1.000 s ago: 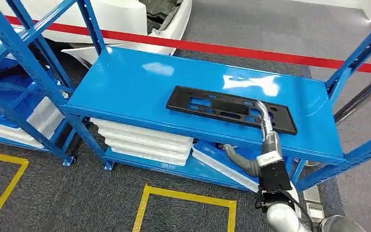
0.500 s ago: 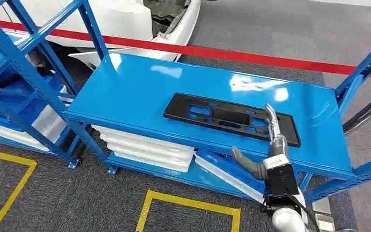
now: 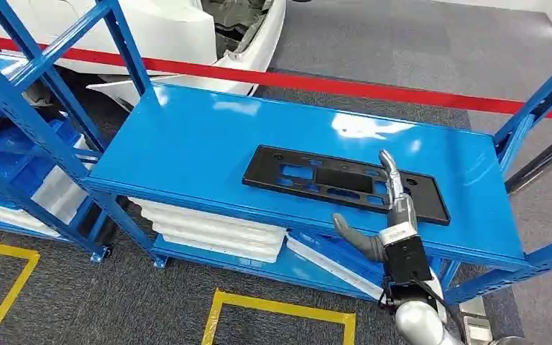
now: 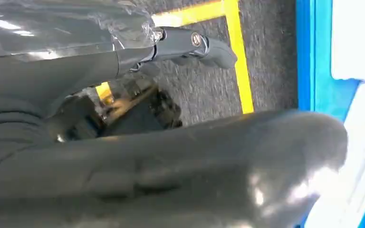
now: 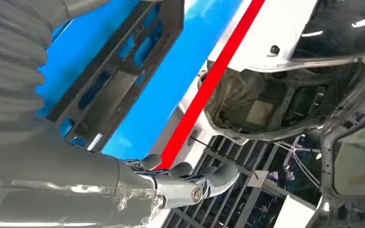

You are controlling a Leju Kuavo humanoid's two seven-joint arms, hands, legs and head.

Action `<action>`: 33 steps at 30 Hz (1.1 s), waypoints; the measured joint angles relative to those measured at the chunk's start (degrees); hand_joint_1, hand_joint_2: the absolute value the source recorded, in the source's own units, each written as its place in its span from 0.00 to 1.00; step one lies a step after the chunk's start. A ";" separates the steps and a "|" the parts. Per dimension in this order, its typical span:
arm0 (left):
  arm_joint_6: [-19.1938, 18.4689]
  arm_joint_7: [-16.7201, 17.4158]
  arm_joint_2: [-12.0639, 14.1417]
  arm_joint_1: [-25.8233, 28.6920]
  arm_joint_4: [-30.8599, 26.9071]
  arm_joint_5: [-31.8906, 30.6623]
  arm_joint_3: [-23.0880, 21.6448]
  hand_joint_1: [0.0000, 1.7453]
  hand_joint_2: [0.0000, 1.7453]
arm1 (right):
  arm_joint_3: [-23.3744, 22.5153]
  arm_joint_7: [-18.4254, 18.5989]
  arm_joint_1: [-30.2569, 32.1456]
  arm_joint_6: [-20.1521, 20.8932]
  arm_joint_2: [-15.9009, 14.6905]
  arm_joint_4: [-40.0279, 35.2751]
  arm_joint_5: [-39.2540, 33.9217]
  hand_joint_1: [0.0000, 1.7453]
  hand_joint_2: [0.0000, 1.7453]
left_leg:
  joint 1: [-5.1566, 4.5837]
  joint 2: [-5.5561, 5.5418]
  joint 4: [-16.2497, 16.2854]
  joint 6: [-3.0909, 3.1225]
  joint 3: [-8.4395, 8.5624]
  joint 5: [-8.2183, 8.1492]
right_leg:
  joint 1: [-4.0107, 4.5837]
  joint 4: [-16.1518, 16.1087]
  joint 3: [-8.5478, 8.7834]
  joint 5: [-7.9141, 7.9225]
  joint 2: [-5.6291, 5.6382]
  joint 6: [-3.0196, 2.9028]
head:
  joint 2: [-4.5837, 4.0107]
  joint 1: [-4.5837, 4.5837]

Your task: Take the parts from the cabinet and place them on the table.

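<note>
— Lying flat on the blue shelf [image 3: 208, 136] is the black plastic frame [image 3: 316, 176], near the front edge.
— And the right hand [image 3: 392, 205]?
— It is reaching over the frame's right part, fingers [image 3: 388, 169] extended, thumb apart, gripping nothing.
— Left hand [image 4: 180, 161]?
— Can't tell its fingers.

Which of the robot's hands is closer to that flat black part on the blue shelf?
The right hand: it reaches over the black part's right end. The left hand hangs low over the grey floor by the rack.
</note>
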 joint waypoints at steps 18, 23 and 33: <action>-0.11 0.00 -0.04 -0.01 0.00 0.20 0.00 0.00 0.00 | -0.09 0.77 -0.16 0.72 0.00 0.07 0.07 0.00 1.00 | 0.02 -0.06 10.89 -2.45 -2.59 -7.86 | -0.19 -1.54 -2.69 4.05 -0.29 -2.10 | 0.02 0.79; -0.07 0.00 -0.04 0.29 0.00 0.09 0.00 0.00 0.00 | -0.09 0.92 0.07 0.72 0.00 0.07 0.04 0.00 1.00 | 0.01 -0.06 8.19 -2.11 -3.21 -1.77 | 0.01 -1.38 -1.38 3.07 -0.03 -2.11 | 0.02 -0.02; -0.02 0.09 -0.07 0.28 0.00 0.13 -0.07 0.00 0.00 | -0.15 1.09 -0.02 0.76 -0.04 0.11 -0.02 0.00 1.00 | 0.13 0.11 -0.53 0.20 0.07 0.15 | -0.16 8.90 -5.89 -3.29 0.01 0.73 | 0.02 0.90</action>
